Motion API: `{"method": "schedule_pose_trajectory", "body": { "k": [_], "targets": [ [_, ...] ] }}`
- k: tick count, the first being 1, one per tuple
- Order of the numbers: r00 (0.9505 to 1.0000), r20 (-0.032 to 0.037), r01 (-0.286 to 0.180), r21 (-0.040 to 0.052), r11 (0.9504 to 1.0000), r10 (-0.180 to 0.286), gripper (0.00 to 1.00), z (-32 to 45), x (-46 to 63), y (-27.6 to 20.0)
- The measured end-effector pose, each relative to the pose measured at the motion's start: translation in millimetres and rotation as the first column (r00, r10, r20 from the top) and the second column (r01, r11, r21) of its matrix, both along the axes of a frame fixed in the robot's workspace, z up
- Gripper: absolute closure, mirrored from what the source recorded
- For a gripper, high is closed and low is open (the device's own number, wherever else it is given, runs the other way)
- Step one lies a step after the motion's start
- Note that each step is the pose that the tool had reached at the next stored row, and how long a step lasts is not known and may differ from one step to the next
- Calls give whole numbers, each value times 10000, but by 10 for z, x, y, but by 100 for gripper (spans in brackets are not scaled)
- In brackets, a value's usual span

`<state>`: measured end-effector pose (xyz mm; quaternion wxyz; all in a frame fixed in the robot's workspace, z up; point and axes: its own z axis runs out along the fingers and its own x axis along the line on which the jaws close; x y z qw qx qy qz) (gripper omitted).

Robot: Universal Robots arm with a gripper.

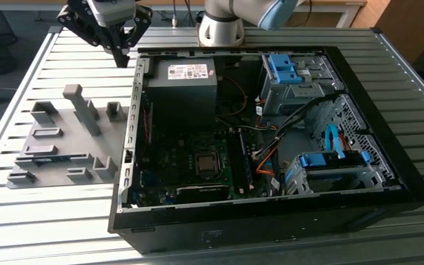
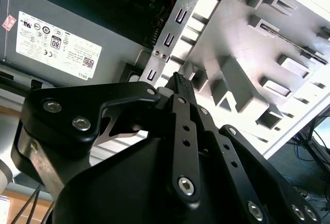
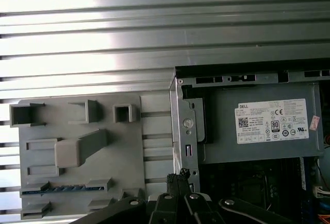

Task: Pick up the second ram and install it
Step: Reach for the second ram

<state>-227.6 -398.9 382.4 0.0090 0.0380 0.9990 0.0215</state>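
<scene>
Over the tabletop (image 1: 50,221), just outside the corner of the open computer case (image 1: 271,223), the gripper (image 1: 121,59) hangs with its fingers pressed together into one narrow tip, clenched on nothing. In both wrist views the closed tip (image 2: 180,80) (image 3: 178,175) sits next to the case's perforated metal edge wall. Just past that wall is the grey power supply (image 1: 181,88) (image 3: 258,147) with its white label. Beside the gripper, toward the exterior view's left, the grey holder tray (image 1: 64,118) (image 3: 124,152) lies flat on the tabletop with its raised blocks. The second ram (image 1: 50,160) (image 3: 67,188) rests on edge in one of the tray's long slots, a thin blue-green strip at the end of the tray away from the gripper, well apart from the fingertips and untouched. Farther off inside the case lie the motherboard (image 1: 190,160) and, beyond it, the bright blue drive latches (image 1: 284,69).
</scene>
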Motion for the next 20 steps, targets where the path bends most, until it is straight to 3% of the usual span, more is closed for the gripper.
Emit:
{"method": "schedule_pose_trajectory", "body": {
  "k": [20],
  "targets": [
    [10000, -6, 0, 0, 10000, 0, 89, -20, -192, 0]
  ]
}}
